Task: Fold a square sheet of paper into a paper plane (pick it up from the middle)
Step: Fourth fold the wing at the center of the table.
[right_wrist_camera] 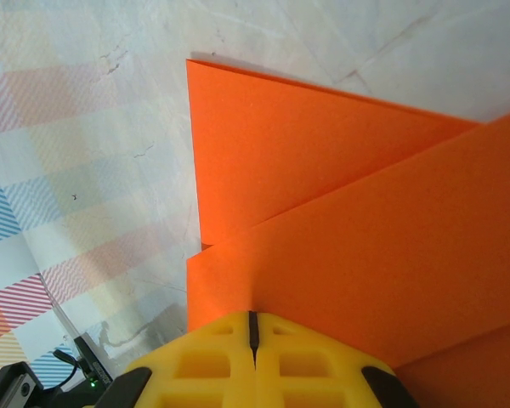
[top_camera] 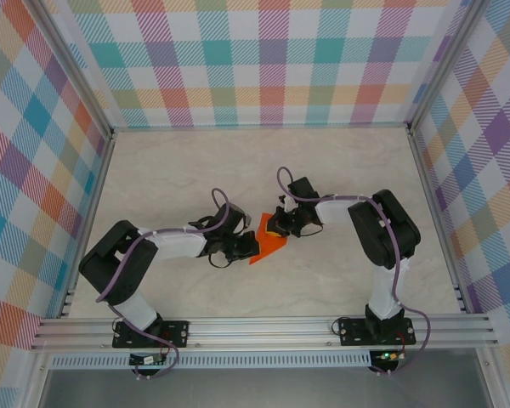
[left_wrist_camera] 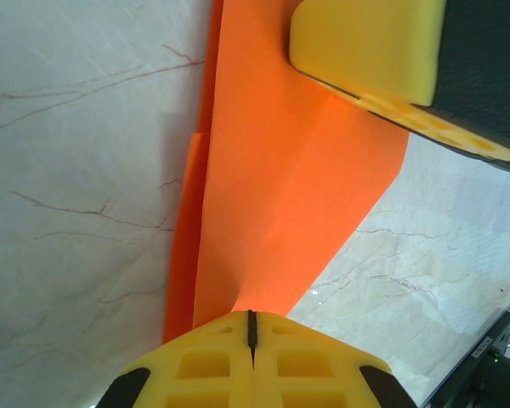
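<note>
Top external view: the left gripper (top_camera: 240, 248) is clamped on the folded orange sheet (top_camera: 269, 246) at its 9 o'clock edge, the right gripper (top_camera: 279, 228) at 1 o'clock.

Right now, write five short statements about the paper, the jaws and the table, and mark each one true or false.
1. The paper is bright orange. True.
2. The paper lies as a flat, unfolded square. False: it is folded, with layers overlapping.
3. The left jaws and the right jaws are both shut. True.
4. The right jaws hang far from the paper, near the back wall. False: they meet the paper at mid-table, facing the left jaws.
5. The table has a pale, marble-like top. True.
</note>
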Controlling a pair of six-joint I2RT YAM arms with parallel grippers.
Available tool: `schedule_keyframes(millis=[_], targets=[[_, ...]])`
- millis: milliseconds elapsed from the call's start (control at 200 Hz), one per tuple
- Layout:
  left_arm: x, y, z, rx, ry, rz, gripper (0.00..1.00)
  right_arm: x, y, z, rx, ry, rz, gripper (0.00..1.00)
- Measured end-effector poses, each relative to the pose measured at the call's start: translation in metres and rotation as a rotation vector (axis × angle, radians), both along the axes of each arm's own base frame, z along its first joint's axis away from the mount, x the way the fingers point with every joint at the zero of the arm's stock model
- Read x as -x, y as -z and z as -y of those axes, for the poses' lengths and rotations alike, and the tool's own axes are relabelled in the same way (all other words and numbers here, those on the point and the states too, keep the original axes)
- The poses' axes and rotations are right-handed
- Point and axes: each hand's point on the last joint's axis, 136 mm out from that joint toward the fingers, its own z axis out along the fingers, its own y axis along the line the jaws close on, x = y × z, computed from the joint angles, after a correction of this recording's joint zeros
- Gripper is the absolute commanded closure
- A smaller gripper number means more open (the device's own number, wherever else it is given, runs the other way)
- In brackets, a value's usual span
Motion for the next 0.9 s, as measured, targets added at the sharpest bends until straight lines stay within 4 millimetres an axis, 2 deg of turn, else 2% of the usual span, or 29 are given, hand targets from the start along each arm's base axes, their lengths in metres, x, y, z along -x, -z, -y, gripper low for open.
schedule_keyframes(millis=[900], targets=[[0.002, 0.012, -0.001, 0.003, -0.001, -0.004, 1.0, 0.0, 0.001, 0.0, 0.004, -0.002, -0.014, 1.0]])
